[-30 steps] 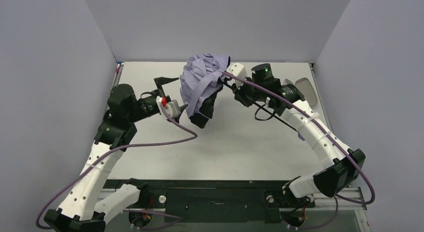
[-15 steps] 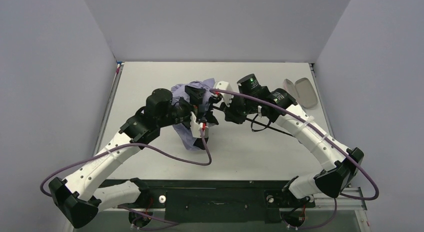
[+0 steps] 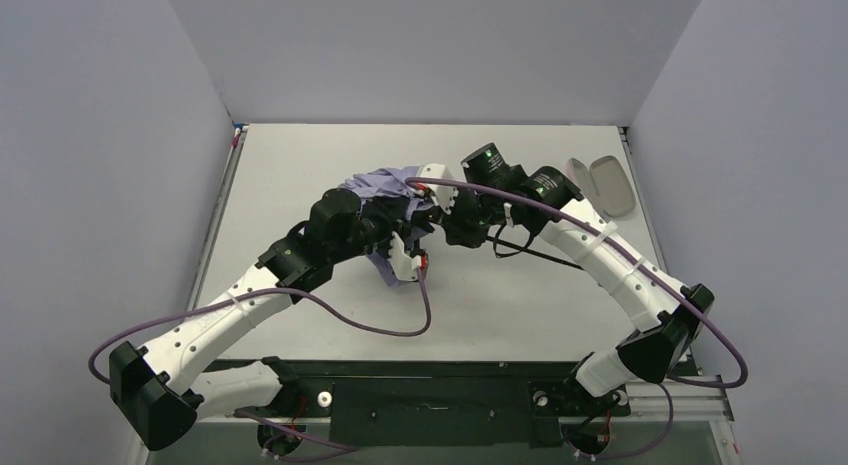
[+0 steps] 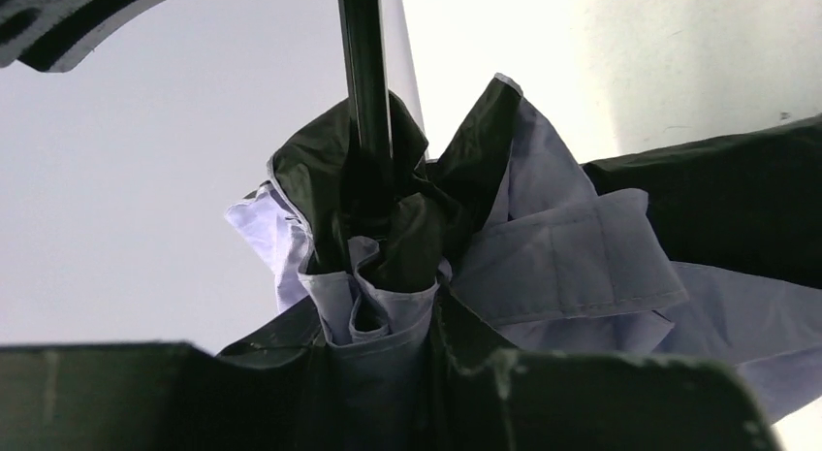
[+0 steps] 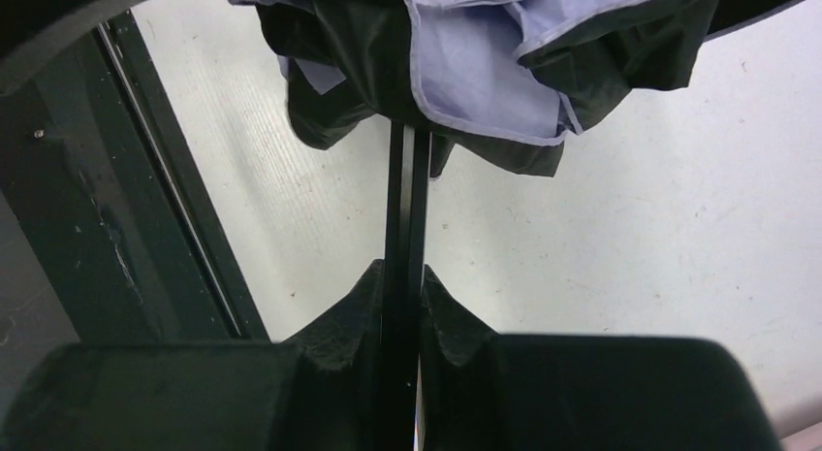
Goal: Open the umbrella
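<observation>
Your right jaws (image 5: 402,306) clamp umbrella (image 3: 385,190) shaft (image 5: 405,209) just below bunched canopy; your left jaws (image 4: 388,373) pinch canopy folds (image 4: 562,267) around shaft, above desk (image 3: 520,295).

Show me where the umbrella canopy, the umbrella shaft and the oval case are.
umbrella canopy (image 3: 378,182), top external view, on the lavender fabric at its far side.
umbrella shaft (image 5: 407,209), right wrist view, on the thin black rod below the canopy.
oval case (image 3: 610,183), top external view, on the open lid's inside.
</observation>
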### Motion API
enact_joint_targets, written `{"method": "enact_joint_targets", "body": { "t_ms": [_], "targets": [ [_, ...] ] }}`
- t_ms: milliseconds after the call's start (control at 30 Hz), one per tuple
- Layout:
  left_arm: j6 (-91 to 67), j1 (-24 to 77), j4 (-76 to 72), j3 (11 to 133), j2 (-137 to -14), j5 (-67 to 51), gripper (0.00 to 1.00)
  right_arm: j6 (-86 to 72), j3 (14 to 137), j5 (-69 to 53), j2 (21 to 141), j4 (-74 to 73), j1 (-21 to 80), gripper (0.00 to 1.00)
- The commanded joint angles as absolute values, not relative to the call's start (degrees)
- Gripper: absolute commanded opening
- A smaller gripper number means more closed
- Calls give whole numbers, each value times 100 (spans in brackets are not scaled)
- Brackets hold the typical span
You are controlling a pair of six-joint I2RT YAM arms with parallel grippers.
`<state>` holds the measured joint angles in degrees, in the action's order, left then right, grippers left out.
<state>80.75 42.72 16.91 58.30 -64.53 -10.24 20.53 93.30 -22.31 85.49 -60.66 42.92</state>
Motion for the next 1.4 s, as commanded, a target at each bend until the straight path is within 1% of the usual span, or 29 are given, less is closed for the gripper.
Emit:
{"method": "enact_joint_targets", "body": {
  "t_ms": [0,33,67,100,133,167,233,300,367,433,533,667,700,800,833,933,1067,1100,1200,1367],
  "targets": [
    [8207,4332,1757,5705,-6435,-715,0,2299,10152,-2801,8406,-5602,4516,14],
    [8168,4331,1753,5693,-6427,-705,0,2275,10244,-2750,8445,-5583,4517,38],
    [8058,4332,1747,5690,-6426,-690,0,2149,10471,-2630,8466,-5461,4513,46],
    [7971,4326,1735,5692,-6441,-688,0,2050,10584,-2536,8469,-5354,4477,56],
    [7794,4325,1733,5732,-6450,-675,0,1835,10824,-2499,8461,-5096,4453,60],
    [7672,4327,1730,5753,-6490,-663,0,1546,11051,-2426,8454,-4715,4392,66],
    [7241,4309,1695,5833,-6580,-626,0,991,11417,-2278,8402,-4013,4233,73],
    [6764,4270,1677,5906,-6671,-571,0,314,11862,-2166,8409,-3303,3972,77],
    [6231,4148,1663,5966,-6766,-617,0,-343,12230,-2088,8422,-2719,3645,78],
    [5637,3975,1676,6059,-6881,-699,0,-709,12330,-2000,8351,-2324,3381,79],
    [4483,3532,1522,6309,-7079,-850,0,-789,12014,-1825,7986,-2055,3231,79],
    [2895,2793,1309,6828,-7384,-1237,0,-818,10725,-1423,7278,-1674,3216,79],
    [2361,2667,1226,6912,-7397,-1520,0,-890,10557,-1353,7102,-1612,3216,79],
    [1285,2069,350,6847,-7279,-2330,0,-1034,9767,-965,6779,-1587,3202,79],
    [888,2001,219,6803,-7260,-2641,0,-1091,9603,-909,6643,-1570,3192,79],
    [227,1863,-777,6591,-7089,-3147,0,-1402,8916,-752,6493,-1531,3065,79],
    [-770,1873,-1873,6258,-6923,-3642,0,-2053,8684,-1086,6721,-1326,2820,80],
    [-1058,1888,-1938,6236,-6920,-3711,0,-2160,8688,-1193,6857,-1247,2781,80],
    [-1807,1917,-2400,6174,-6956,-3906,0,-2622,8710,-1756,7114,-619,2766,81],
    [-2101,2177,-2713,6097,-7013,-3978,0,-3110,9031,-2642,7697,76,2885,81]
  ]
}}
